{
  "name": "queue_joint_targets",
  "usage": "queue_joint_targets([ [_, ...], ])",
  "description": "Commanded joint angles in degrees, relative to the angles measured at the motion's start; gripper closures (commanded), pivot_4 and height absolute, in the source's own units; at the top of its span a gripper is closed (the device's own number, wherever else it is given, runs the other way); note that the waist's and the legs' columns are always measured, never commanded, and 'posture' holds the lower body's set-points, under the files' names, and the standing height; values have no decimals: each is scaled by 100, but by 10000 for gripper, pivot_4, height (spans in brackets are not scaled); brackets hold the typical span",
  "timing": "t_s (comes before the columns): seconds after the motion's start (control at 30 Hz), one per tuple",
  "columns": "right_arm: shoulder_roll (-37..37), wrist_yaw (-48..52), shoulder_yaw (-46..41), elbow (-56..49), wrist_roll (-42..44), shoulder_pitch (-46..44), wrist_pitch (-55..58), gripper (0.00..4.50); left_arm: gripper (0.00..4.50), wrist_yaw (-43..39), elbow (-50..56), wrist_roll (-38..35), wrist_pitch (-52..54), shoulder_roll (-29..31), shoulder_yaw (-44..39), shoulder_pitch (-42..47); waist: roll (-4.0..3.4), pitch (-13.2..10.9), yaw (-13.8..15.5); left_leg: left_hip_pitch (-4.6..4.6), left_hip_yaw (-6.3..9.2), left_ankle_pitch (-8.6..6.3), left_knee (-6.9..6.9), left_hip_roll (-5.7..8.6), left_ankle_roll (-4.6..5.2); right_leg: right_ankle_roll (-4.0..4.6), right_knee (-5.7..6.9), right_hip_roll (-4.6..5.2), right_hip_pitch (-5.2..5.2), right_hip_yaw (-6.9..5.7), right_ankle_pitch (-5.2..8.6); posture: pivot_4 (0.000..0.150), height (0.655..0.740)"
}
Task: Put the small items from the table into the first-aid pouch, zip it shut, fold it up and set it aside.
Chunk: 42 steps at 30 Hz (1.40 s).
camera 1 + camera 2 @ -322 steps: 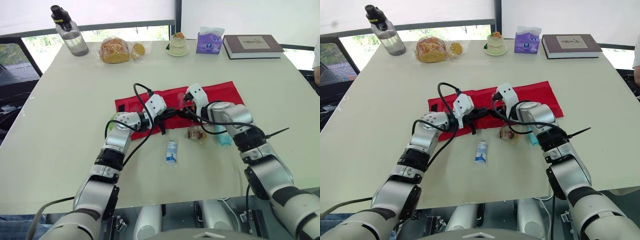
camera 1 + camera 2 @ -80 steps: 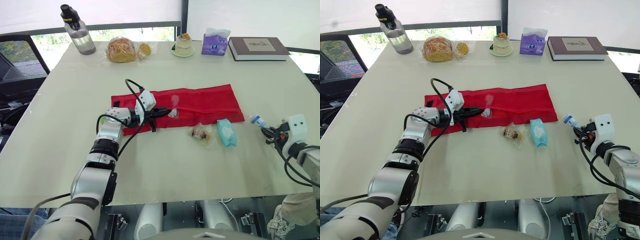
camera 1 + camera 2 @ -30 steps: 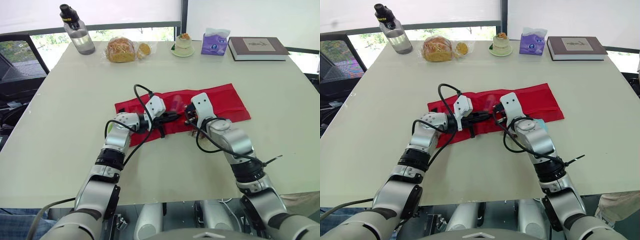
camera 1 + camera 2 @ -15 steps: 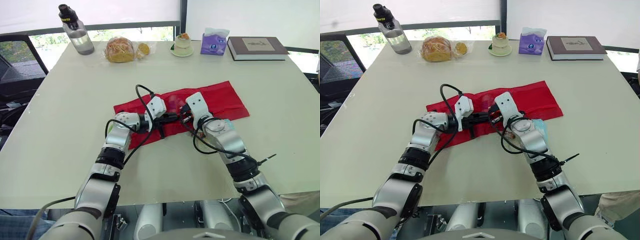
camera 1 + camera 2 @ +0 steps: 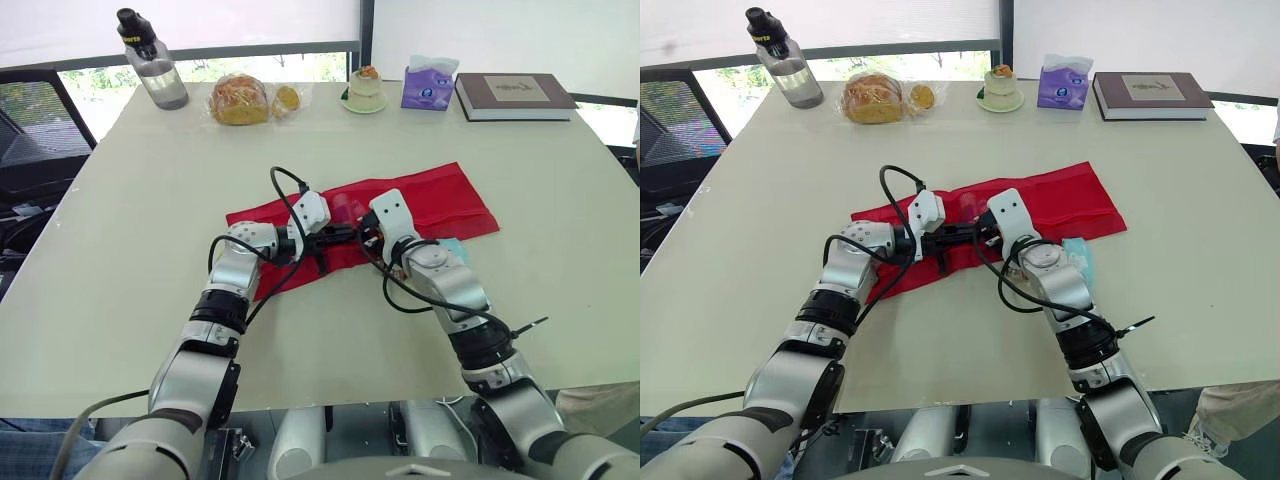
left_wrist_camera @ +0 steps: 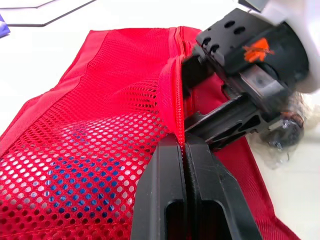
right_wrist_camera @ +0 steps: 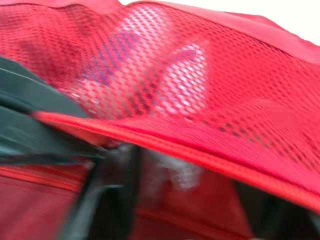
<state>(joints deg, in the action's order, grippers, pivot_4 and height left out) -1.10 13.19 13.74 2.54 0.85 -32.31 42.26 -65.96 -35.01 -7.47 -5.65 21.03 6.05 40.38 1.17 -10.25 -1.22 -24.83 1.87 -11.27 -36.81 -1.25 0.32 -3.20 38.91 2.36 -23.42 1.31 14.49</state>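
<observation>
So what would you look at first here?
The bright red pouch in the middle of the table grabs the eye, with both robot arms meeting at its opening. The left gripper pinches the mesh edge, and the right gripper is right beside it at the gap. Along the far edge sit a bottle, bread and a book.

we see a red first-aid pouch point(image 5: 440, 200) with holed mesh, a pale teal packet point(image 5: 1078, 258), a cream bench point(image 5: 150, 180), a black-fingered left tool point(image 6: 183, 142).
</observation>
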Motion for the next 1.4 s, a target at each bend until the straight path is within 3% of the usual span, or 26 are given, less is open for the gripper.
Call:
queue_joint_targets([
  [0.03, -135, 167, 35, -438, 39, 104, 45, 19122, 45000, -9, -52, -78, -124, 79, -114, 202, 0, 0, 0, 0, 0, 0, 0, 0, 0, 0, 0, 0, 0, 0, 0, 1500, 7332],
  [0.4, -882, 815, 52, -1768, 318, 497, 634, 19122, 45000, -135, -552, -81, -254, 232, -208, 497, 0, 0, -2, 0, 0, 0, 1, 0, 0, 0, -1, -1, 0, -1, 1, 1500, 7332],
  [0.57, -1364, 1463, -210, -2590, 777, 937, 1, 19122, 45000, -160, -862, -44, -354, 274, -230, 659, 0, 0, 15, -4, 1, 0, 2, -1, 0, -1, -6, -2, -1, -1, 1, 1500, 7332],
  [0.77, -2326, 2285, -1334, -3604, 1660, 2013, -224, 19122, 45000, -166, -1120, -24, -478, 344, -236, 766, 2, -1, 44, -3, 0, 0, -2, -1, 0, -2, -6, -1, 2, -1, 1, 1500, 7332],
  [0.87, -2782, 2843, -2206, -3719, 2249, 2579, -464, 5650, 45000, -179, -1185, -21, -507, 377, -237, 805, 2, -1, 37, 0, 0, 0, -1, -2, 0, -2, -4, -2, 1, -1, 2, 1500, 7332],
  [0.93, -3066, 3232, -2873, -3723, 2753, 2855, -511, 1329, 45000, -188, -1215, -10, -526, 400, -240, 813, 2, -1, 45, -1, 0, 0, 0, -2, 0, -2, -6, -3, 2, -1, 2, 1500, 7332],
  [1.17, -4401, 4718, -5237, -3145, 4168, 3520, -529, 1329, 45000, -236, -1330, 15, -596, 446, -240, 856, 5, -3, 52, 3, -5, 0, -1, -2, 0, -3, -7, -2, 5, 3, 2, 1500, 7332],
  [1.4, -5579, 5772, -6428, -2649, 4554, 4121, -345, 1329, 45000, -311, -1561, 52, -711, 481, -227, 938, 7, -3, 37, 7, -8, -1, -2, -3, 1, -4, -9, -2, 9, 7, 2, 1500, 7332],
])
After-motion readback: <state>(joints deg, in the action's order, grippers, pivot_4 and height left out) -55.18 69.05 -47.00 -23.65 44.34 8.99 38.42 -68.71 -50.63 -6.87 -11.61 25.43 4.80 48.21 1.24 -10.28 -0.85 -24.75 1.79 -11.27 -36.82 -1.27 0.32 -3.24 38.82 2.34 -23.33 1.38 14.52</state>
